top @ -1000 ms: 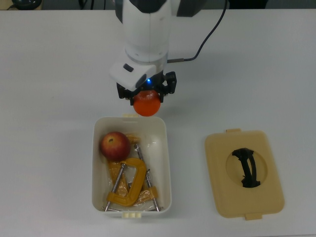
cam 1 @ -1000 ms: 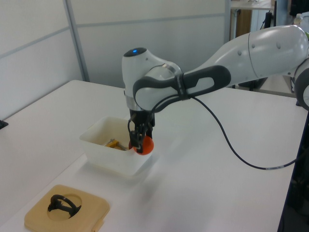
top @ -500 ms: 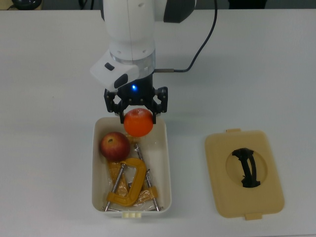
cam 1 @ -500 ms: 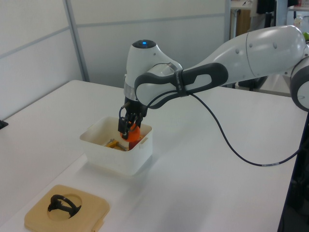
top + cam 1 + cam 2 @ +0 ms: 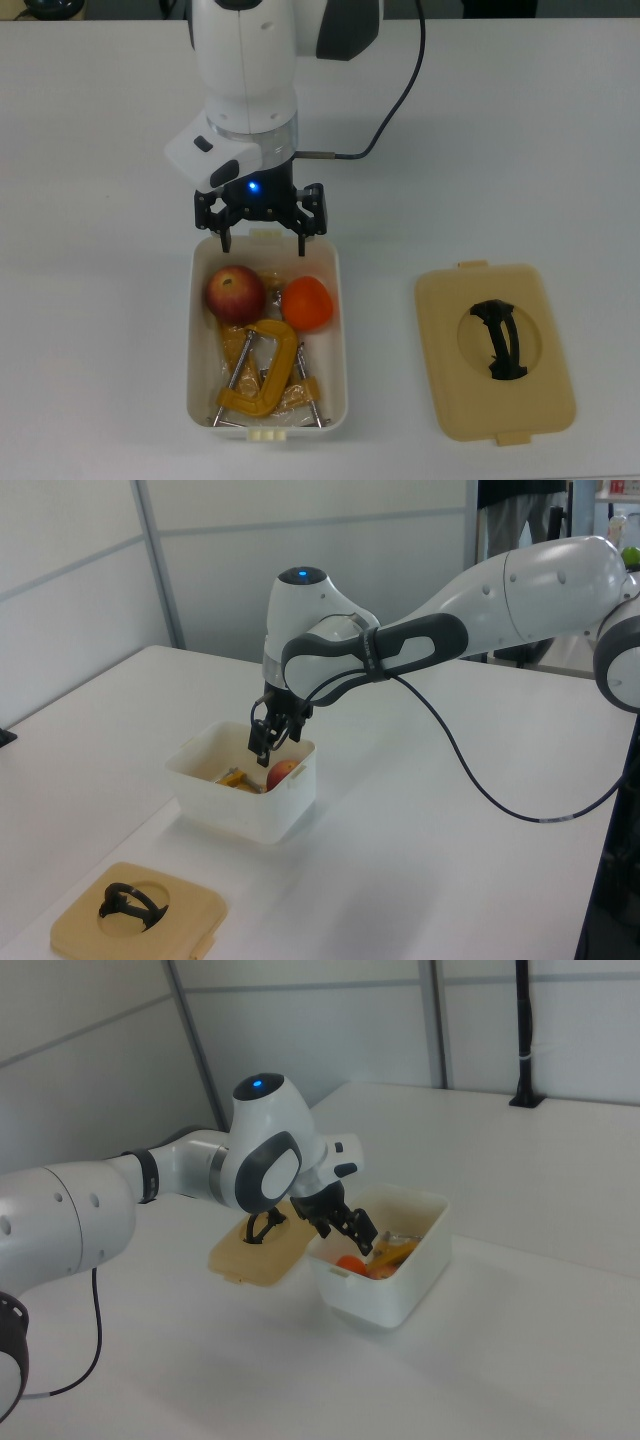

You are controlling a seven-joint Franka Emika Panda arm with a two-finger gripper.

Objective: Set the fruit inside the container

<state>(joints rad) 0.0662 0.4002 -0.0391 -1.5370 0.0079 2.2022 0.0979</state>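
The white tub (image 5: 341, 345) holds both fruits side by side at its far end: the red-yellow apple (image 5: 236, 293) on the top view's left and the orange fruit (image 5: 308, 303) on the top view's right. My gripper (image 5: 262, 240) hangs open just above the tub's far short edge, with nothing between its fingers. In the left view the gripper (image 5: 268, 742) hovers over the tub (image 5: 235, 810) and the apple (image 5: 284, 773) peeks over the rim. In the right view the orange fruit (image 5: 350, 1262) shows inside the tub (image 5: 390, 1290) under the gripper (image 5: 352, 1232).
Yellow C-clamps (image 5: 262, 372) lie in the tub's near half, below the fruits. The flat tan lid (image 5: 445, 340) with a black handle rests on the white table to the top view's right of the tub. The arm's black cable (image 5: 395, 95) trails over the table behind.
The gripper carried the orange fruit from beyond the tub's far edge over the tub, then opened. The orange fruit now lies in the tub beside the apple.
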